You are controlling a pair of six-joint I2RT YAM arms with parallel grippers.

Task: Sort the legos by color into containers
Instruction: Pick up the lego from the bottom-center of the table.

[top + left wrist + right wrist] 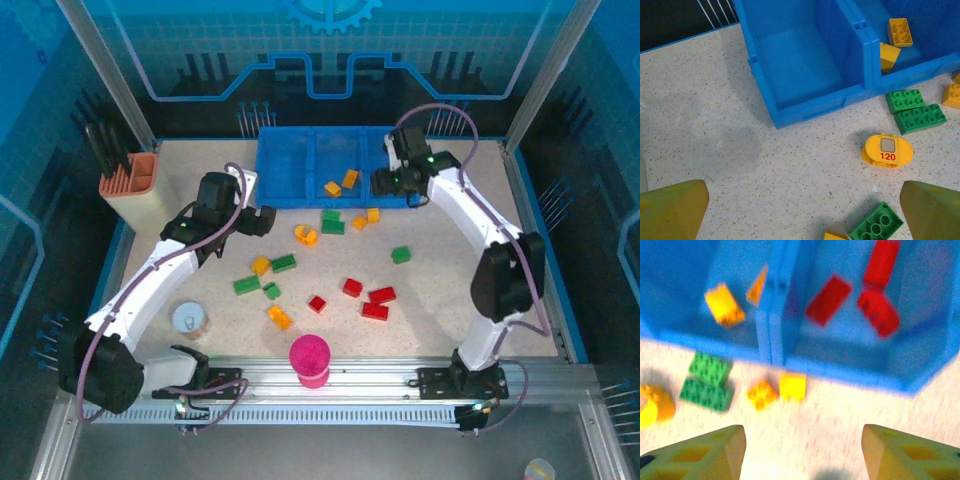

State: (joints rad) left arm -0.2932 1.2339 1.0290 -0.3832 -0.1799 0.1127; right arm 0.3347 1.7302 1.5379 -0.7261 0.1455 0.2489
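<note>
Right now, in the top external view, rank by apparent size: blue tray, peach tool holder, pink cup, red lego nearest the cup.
1. blue tray
2. peach tool holder
3. pink ribbed cup, nearly like the holder; it stands nearer the camera, so that order is unsure
4. red lego

Enclosed robotics lab cell. Evidence: aluminium frame posts [105,75], blue printed wall panels [200,40] bearing a gear emblem [330,12], a speckled bench [440,300], left arm [150,285] and right arm [478,215] bolted to a slotted rail [360,378].
</note>
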